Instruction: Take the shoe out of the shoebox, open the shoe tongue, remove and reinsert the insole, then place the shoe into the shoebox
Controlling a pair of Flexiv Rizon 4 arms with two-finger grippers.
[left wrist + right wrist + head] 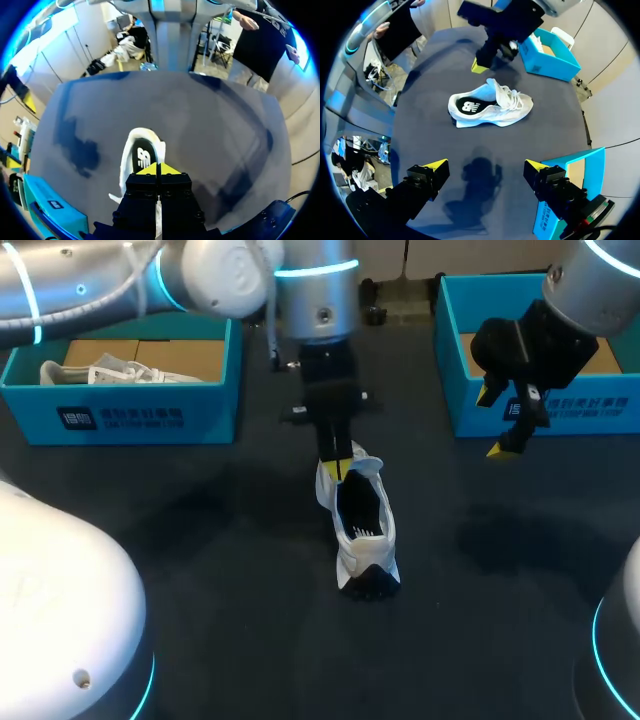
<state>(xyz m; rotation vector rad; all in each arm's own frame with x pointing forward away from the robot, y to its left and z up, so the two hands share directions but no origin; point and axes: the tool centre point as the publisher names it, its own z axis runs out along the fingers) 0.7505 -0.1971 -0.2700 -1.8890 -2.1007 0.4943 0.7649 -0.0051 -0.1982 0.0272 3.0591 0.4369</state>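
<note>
A white shoe stands on the dark table, heel toward me, its black insole showing in the opening. My left gripper hangs shut just over the shoe's laced front, by the tongue; nothing shows between its yellow tips. My right gripper hovers open and holds nothing, to the right of the shoe, in front of the right blue shoebox. Its fingers stand wide apart, well short of the shoe.
A second blue shoebox stands at the back left with another white shoe lying in it. The right box's wall is close beside my right gripper. Bare tabletop surrounds the shoe in the middle.
</note>
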